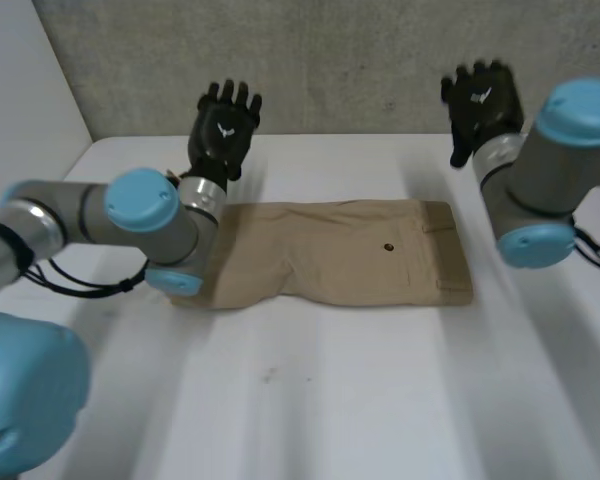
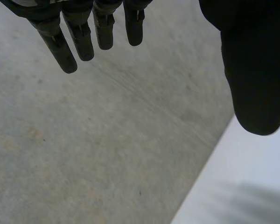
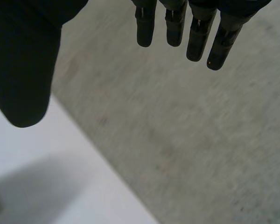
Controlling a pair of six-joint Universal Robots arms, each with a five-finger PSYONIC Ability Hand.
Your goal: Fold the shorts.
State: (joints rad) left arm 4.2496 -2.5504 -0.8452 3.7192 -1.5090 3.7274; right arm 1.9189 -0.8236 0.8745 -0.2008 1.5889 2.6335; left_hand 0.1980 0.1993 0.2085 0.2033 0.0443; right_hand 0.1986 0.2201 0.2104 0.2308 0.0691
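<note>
Tan shorts (image 1: 340,255) lie flat across the middle of the white table (image 1: 330,400), waistband toward my right arm, with a small dark button on the back pocket. My left hand (image 1: 223,130) is raised above the far left end of the shorts, fingers (image 2: 72,39) straight and spread, holding nothing. My right hand (image 1: 483,100) hangs in the air beyond the waistband end, its fingers (image 3: 196,32) also straight and empty. Neither hand touches the cloth.
A grey concrete wall (image 1: 360,60) runs along the far edge of the table. A white panel (image 1: 25,90) stands at the left side. My left arm (image 1: 130,215) lies over the leg end of the shorts.
</note>
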